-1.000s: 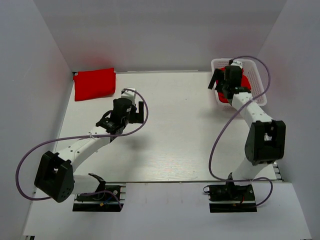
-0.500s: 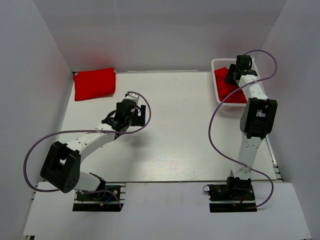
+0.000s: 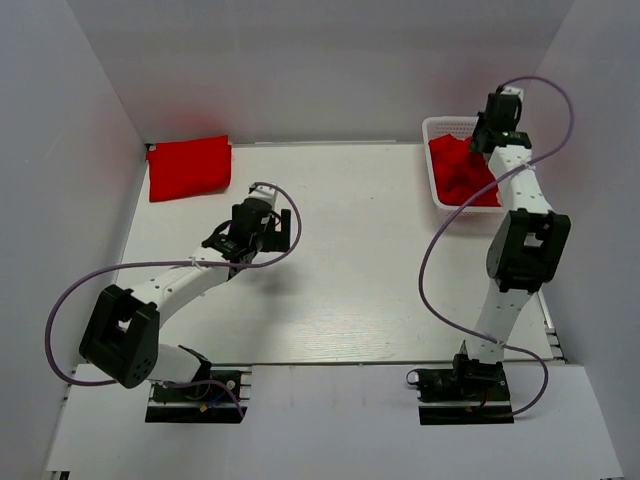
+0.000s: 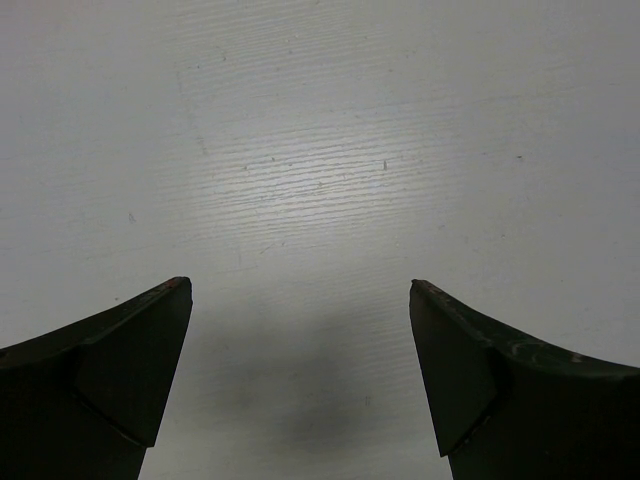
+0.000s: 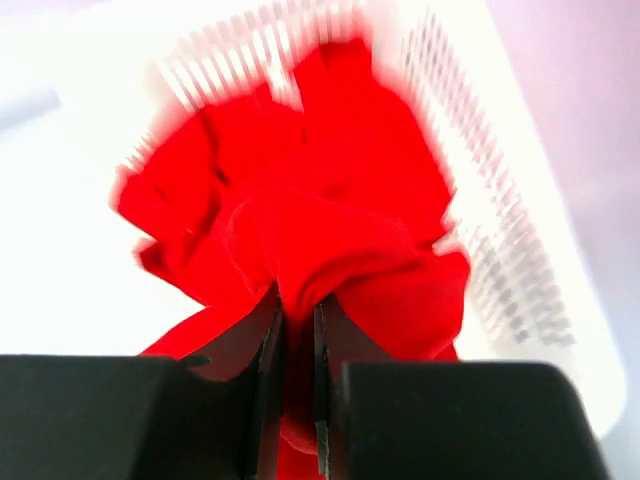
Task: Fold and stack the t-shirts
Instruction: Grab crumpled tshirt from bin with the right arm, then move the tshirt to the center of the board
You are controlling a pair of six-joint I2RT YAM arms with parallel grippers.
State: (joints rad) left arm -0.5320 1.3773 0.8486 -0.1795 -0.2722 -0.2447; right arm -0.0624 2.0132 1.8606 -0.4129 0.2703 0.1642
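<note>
Crumpled red t-shirts (image 3: 462, 172) fill the white lattice basket (image 3: 452, 124) at the back right. My right gripper (image 5: 297, 300) is shut on a fold of one red t-shirt (image 5: 320, 240), which bunches up between its fingers above the basket (image 5: 500, 230). In the top view that gripper (image 3: 484, 137) hangs over the basket's far right side. A folded red t-shirt (image 3: 189, 167) lies flat at the back left of the table. My left gripper (image 3: 278, 230) hovers open over the bare white table (image 4: 320, 150), with nothing between its fingers.
White walls close in the table on the left, back and right. The basket stands against the right wall. Purple cables loop from both arms.
My right gripper has closed on a t-shirt in the basket and the arm has swung toward the basket's far right. The left arm has shifted slightly.
</note>
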